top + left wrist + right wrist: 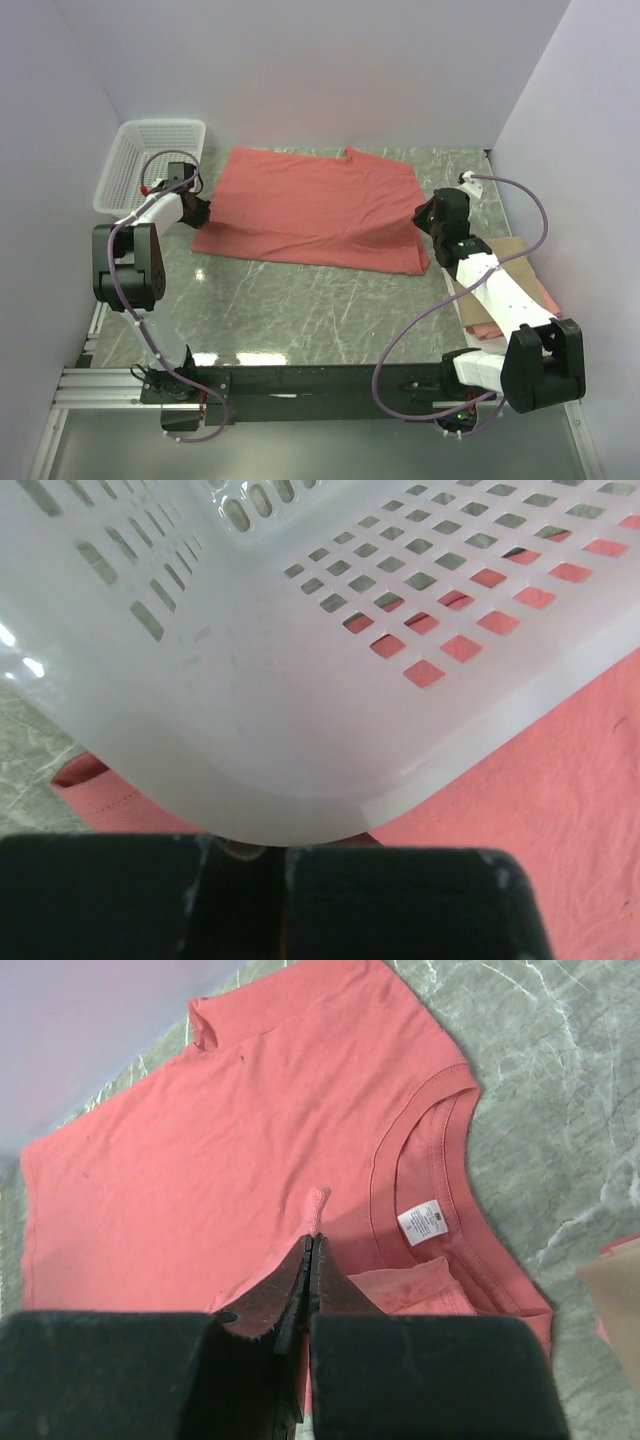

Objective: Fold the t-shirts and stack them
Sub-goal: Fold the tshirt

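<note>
A large salmon-red t-shirt [310,200] lies spread across the middle of the marble table, its collar and label toward the right. My right gripper [428,222] sits at its right edge, shut on a pinch of the cloth that sticks out past the fingertips [313,1240]. At the shirt's left edge, beside the basket, my left gripper [198,213] is shut, with red cloth [560,800] right at its tips [275,855]. Folded tan [510,258] and pink [487,330] tees lie at the right under the right arm.
A white plastic mesh basket [160,124] stands at the back left and fills the left wrist view [300,730], close above the left fingers. Walls close in the table on three sides. The arm bases sit on the black rail [320,380] at the near edge.
</note>
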